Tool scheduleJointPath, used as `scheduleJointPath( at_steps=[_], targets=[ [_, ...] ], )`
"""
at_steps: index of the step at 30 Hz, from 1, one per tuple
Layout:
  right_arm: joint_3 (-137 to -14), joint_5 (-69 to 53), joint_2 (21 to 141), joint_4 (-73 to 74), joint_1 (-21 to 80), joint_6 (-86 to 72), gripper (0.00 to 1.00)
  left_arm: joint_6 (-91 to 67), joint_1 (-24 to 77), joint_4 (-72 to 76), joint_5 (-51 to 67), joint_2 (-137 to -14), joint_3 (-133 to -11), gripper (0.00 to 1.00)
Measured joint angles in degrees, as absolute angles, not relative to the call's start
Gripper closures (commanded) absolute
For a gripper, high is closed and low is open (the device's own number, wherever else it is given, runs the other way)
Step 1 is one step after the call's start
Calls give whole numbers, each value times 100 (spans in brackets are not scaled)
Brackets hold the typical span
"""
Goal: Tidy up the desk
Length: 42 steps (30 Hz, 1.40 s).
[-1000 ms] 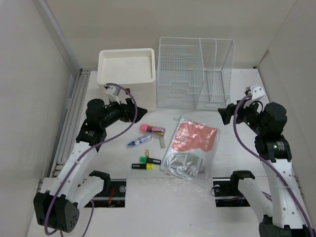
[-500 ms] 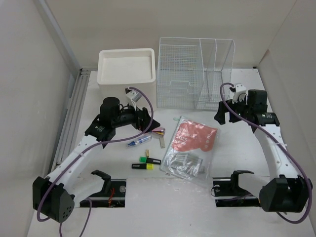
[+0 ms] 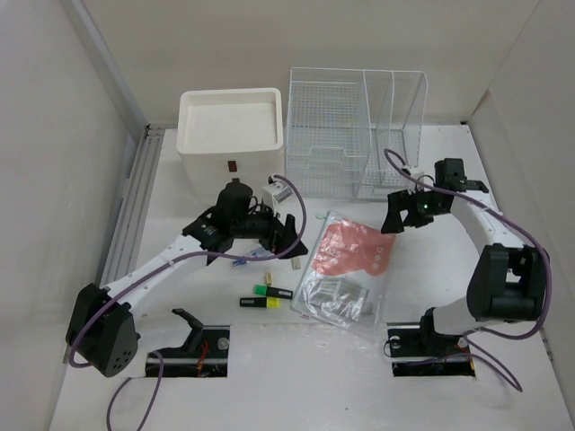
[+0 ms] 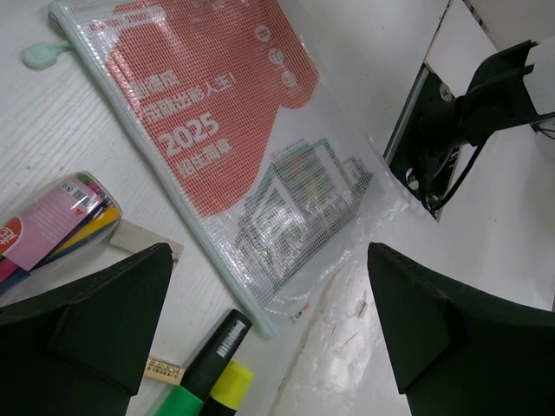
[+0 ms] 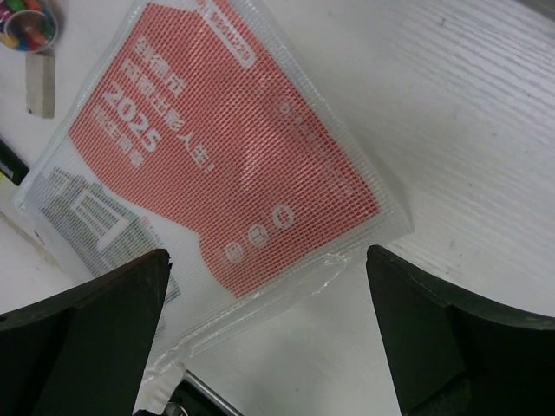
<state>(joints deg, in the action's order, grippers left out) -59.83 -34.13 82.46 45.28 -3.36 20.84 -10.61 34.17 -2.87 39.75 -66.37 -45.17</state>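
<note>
Inside pale beige walls, the flat white bench [image 3: 269, 386] carries a white box [image 3: 232, 126] and a wire rack [image 3: 355, 135] along its far edge. Both end effectors gape wide and hold nothing. The left end effector [image 3: 286, 235] hovers at the left edge of the mesh pouch [image 3: 346, 265], and the right end effector [image 3: 395, 215] is above its far right corner. The left wrist view shows a tube of coloured pens [image 4: 52, 225], which the arm largely hides from above. Bare white surface lies between the pouch and the right wall.
</note>
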Motion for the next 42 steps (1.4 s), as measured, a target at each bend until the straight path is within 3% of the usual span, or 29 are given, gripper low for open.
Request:
scheduleJointPath(
  at_steps=[17, 26, 42],
  targets=[
    [-6318, -4407, 9561, 4355, -1135, 1345, 0, -926, 3632, -353, 3804, -6991, -4602, 8],
    [-5502, -3999, 8969, 3795, -1197, 615, 0, -902, 3632, -357, 3743, -6991, -4602, 8],
    [-5428, -3365, 8589, 3889, -1203, 102, 0, -888, 3632, -399, 3658, -7164, -4674, 8]
  ],
)
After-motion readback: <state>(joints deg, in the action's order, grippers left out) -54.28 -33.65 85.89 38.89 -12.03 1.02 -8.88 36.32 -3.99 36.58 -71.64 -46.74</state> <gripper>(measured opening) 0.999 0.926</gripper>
